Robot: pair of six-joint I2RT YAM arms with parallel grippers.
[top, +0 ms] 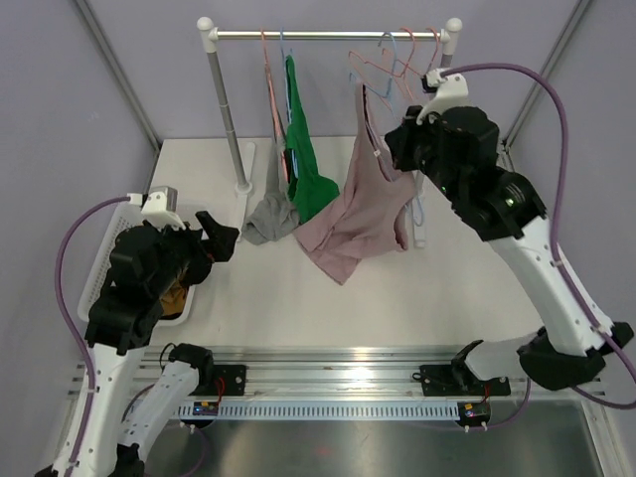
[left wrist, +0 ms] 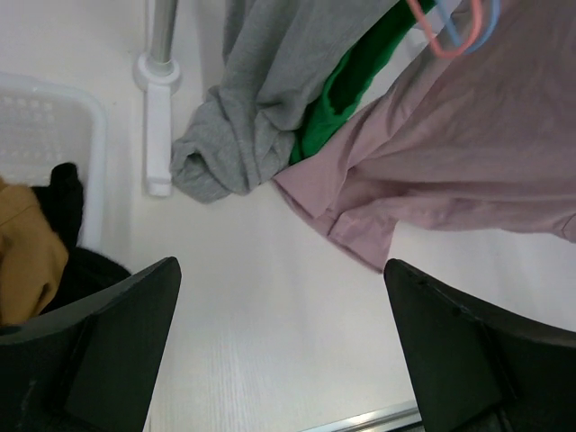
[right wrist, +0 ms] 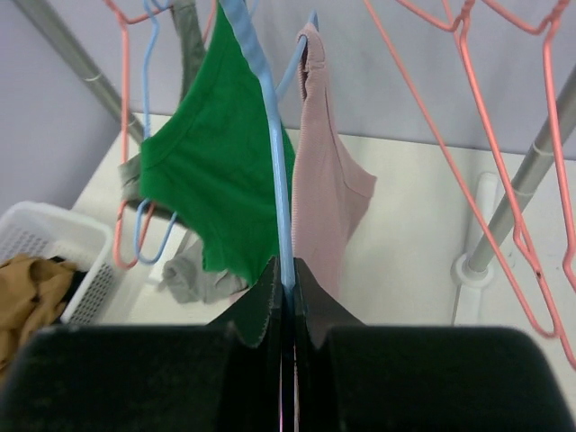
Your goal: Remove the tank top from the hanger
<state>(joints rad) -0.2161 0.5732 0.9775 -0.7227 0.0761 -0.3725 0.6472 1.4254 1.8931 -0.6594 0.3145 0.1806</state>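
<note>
Three hung garments (top: 363, 214), one basket (left wrist: 49, 126), one rack (top: 328, 35)

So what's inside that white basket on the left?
A mustard-brown cloth and something black beside it. Anything beneath them is covered; from above the left arm hides most of the basket.

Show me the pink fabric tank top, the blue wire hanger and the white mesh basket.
pink fabric tank top (top: 363, 214), top external view, mid body
blue wire hanger (right wrist: 274, 171), right wrist view, sloping arm
white mesh basket (left wrist: 40, 126), left wrist view, bare mesh
</note>
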